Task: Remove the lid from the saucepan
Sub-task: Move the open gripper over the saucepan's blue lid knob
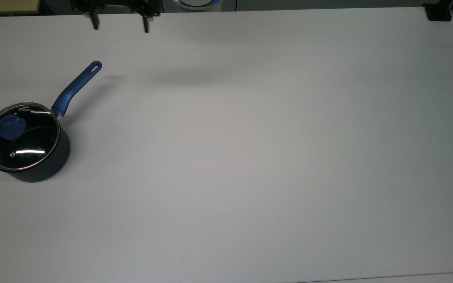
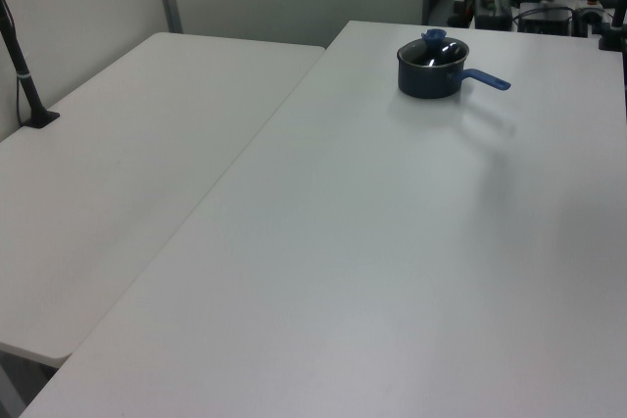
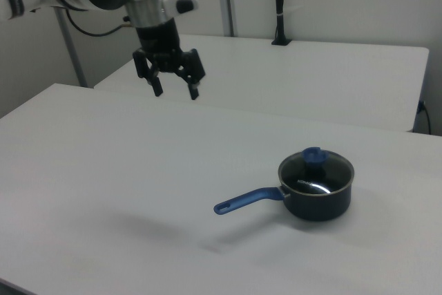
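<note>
Nothing is done yet: the lid (image 3: 316, 167) sits on the saucepan (image 3: 318, 201), while the gripper (image 3: 175, 91) hangs well apart, jaws spread

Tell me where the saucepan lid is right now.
The lid sits closed on the saucepan at the top view's far left edge of the white table. The open gripper hangs well apart from it.

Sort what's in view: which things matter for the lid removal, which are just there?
For the job:
- lid, seated on the pan
- saucepan, handle toward the right view's left
- tool, open, high above the table, well apart from the pan

Just there:
- white table
- second white table alongside
- black post on that second table
</note>
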`<state>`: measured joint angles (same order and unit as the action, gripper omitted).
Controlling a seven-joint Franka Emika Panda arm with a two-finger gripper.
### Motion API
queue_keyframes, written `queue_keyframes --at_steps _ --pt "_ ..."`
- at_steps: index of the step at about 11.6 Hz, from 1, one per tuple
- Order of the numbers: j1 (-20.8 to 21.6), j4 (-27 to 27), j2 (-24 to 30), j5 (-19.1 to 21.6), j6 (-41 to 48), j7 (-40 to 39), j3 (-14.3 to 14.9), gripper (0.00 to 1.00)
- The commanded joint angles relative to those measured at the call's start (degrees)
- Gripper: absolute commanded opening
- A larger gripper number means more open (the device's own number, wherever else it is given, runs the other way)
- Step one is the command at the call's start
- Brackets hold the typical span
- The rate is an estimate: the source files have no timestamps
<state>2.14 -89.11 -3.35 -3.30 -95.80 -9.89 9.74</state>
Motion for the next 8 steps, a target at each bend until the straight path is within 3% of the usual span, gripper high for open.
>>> queue_keyframes --at_steps 1,5,6,8 --pt "-6.42 -1.41 -1.29 -0.48 -5.06 -11.37 -0.33 1.00" --pt "-11.18 -2.74 -7.61 -0.48 -20.19 -6.75 0.37 1.00" --pt "-12.41 -2.73 -9.72 0.04 -24.91 0.41 0.37 1.00" --pt "-13.30 -2.21 -15.69 -0.48 -37.56 23.15 0.46 1.00"
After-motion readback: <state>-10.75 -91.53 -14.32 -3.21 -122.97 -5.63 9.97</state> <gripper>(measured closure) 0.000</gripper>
